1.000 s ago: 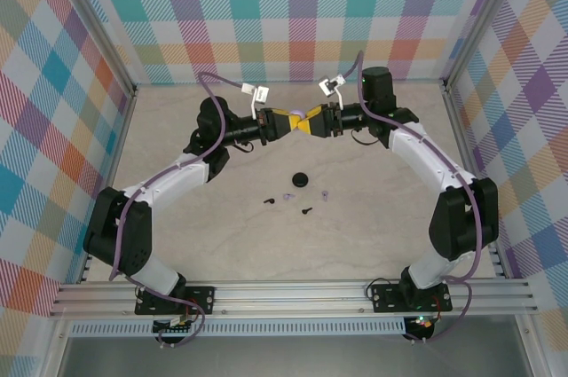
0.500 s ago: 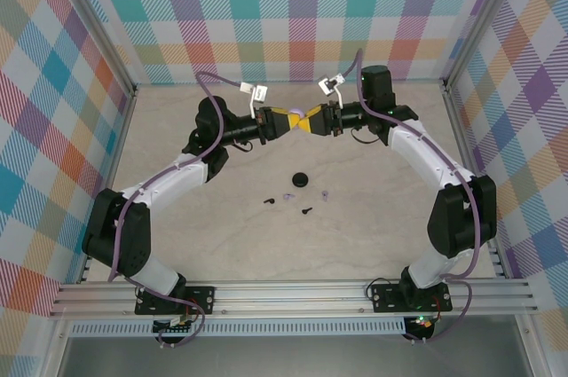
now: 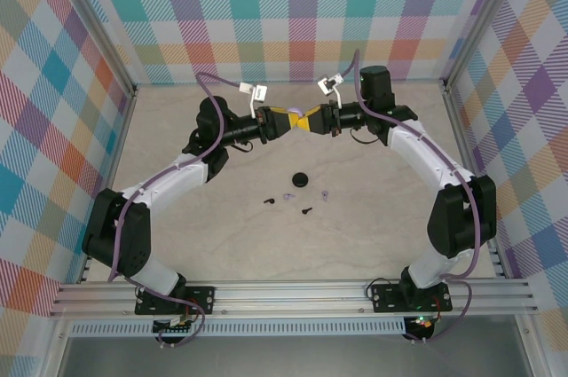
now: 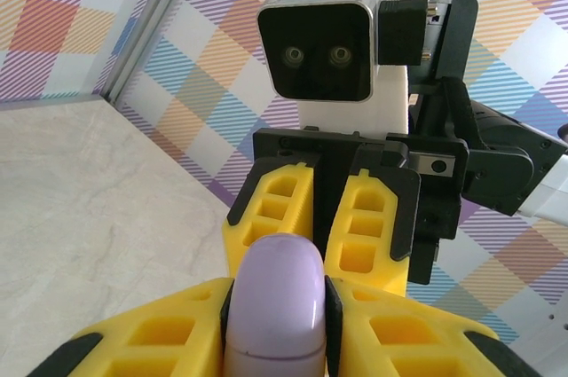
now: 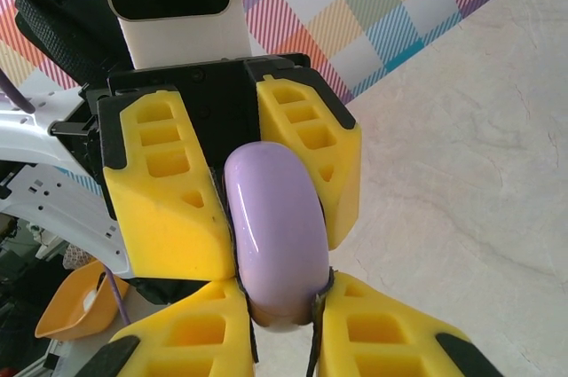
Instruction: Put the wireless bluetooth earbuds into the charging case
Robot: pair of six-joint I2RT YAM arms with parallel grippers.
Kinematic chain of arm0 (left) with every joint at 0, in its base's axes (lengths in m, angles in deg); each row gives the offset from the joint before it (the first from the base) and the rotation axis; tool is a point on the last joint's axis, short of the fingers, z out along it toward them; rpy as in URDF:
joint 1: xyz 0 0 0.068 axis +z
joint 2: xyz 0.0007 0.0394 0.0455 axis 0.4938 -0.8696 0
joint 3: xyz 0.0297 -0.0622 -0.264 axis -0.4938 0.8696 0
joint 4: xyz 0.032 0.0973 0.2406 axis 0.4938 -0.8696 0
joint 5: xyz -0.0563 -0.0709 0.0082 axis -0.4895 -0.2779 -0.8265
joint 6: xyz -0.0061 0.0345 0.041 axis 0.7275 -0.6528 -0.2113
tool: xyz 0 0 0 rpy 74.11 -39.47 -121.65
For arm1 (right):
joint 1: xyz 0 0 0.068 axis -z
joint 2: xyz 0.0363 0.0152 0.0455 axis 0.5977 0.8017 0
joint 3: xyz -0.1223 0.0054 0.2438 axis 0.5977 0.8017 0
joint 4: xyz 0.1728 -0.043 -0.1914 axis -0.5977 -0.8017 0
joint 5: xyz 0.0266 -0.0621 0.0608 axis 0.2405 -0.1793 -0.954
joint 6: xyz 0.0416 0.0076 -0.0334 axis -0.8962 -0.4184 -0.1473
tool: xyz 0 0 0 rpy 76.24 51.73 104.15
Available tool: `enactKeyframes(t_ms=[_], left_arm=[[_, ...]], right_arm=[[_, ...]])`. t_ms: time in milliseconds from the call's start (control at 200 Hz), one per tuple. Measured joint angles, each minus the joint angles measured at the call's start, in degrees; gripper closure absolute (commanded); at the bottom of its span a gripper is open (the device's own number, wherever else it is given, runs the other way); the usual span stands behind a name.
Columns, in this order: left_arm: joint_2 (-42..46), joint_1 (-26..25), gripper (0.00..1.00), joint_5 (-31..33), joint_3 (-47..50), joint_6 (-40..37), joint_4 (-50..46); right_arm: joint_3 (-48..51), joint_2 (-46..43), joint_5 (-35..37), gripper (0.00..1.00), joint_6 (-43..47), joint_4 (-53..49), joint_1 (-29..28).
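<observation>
Earbuds lie loose on the table, all four just on the near side of the black case and apart from one another. I see a black earbud to its near left and a lilac earbud beside that. A second black earbud lies nearest me and a second lilac earbud to the near right. On the far side of the black case, up off the table, the lilac case hangs between both arms. The right gripper is clamped on one end. The left gripper has its yellow fingers opening around the other end.
</observation>
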Motion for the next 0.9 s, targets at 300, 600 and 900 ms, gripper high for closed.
enactKeyframes(t_ms=[300, 600, 900], left_arm=[[0.2, -0.1, 0.63, 1.0, 0.0, -0.8, -1.7], [1.8, 0.0, 0.76, 1.3, 0.2, -2.2, -3.9], [2.0, -0.1, 0.92, 1.8, 0.2, -2.9, -4.1]], right_arm=[[0.0, -0.2, 1.8, 0.84, 0.3, -1.4, -0.2], [0.0, -0.9, 2.4, 0.84, 0.0, -1.3, -0.2], [0.0, -1.1, 2.4, 0.69, -0.5, -1.4, 0.0]])
